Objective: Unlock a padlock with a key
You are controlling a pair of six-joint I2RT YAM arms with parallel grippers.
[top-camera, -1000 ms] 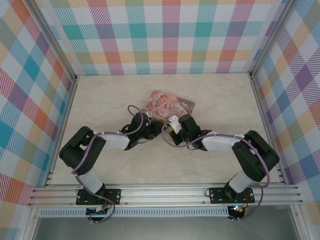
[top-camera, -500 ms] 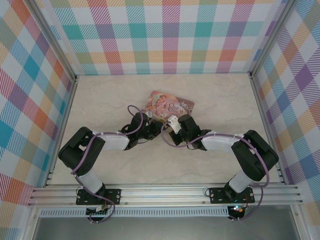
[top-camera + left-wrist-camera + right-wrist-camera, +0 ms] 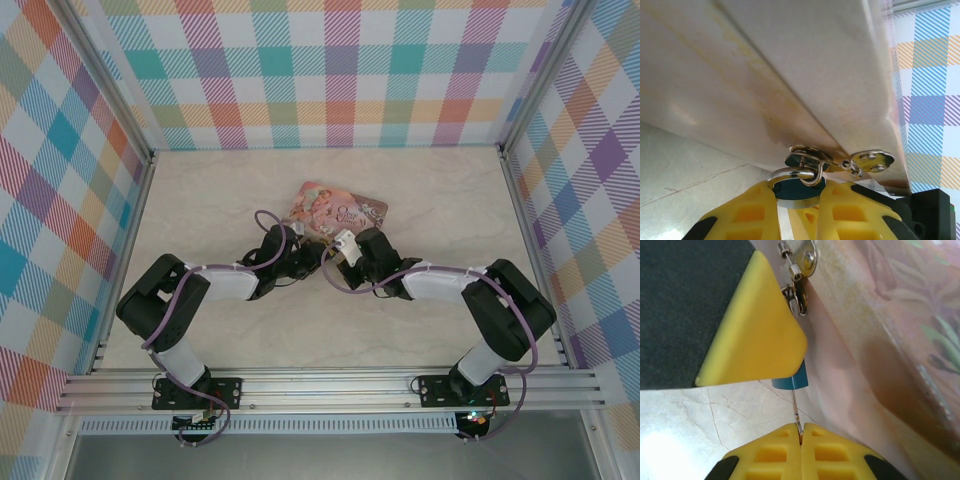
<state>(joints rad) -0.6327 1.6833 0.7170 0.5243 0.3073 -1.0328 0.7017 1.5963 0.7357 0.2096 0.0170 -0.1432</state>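
Two robot arms reach from the near edge of a pale marbled table (image 3: pixel 430 190) and meet at its middle. The left arm (image 3: pixel 225 283) angles toward 1 o'clock and the right arm (image 3: pixel 440 282) toward 10 o'clock.

From the right wrist, the right gripper (image 3: pixel 801 429) sits at the bottom of the frame. Its yellow fingers are pressed together on the key (image 3: pixel 796 410), a thin metal stem pointing toward 12 o'clock. The key's far end meets the underside of the padlock (image 3: pixel 791 382), a small blue block tucked just under a yellow finger of the other arm (image 3: pixel 760 335). At 3 o'clock of the lock stands the side of the pink tin (image 3: pixel 880 340), its lid printed with leaves.

From the left wrist, the left gripper (image 3: pixel 799 196) pinches the dark blue lock body between two yellow fingertips. The silvery shackle (image 3: pixel 790 173) curves out of the body and hooks through a small metal hasp (image 3: pixel 807 159) on the tin's edge. A second metal tab (image 3: pixel 872 160) lies just beside the hasp at 3 o'clock. The tin's pale front side rises beyond, resting on the table.

From above, the tin lies just past the two grippers at 12 o'clock — pink, rectangular, with an illustrated lid. Farther off, plaid walls (image 3: pixel 320 70) in pastel checks close in the table on three sides.
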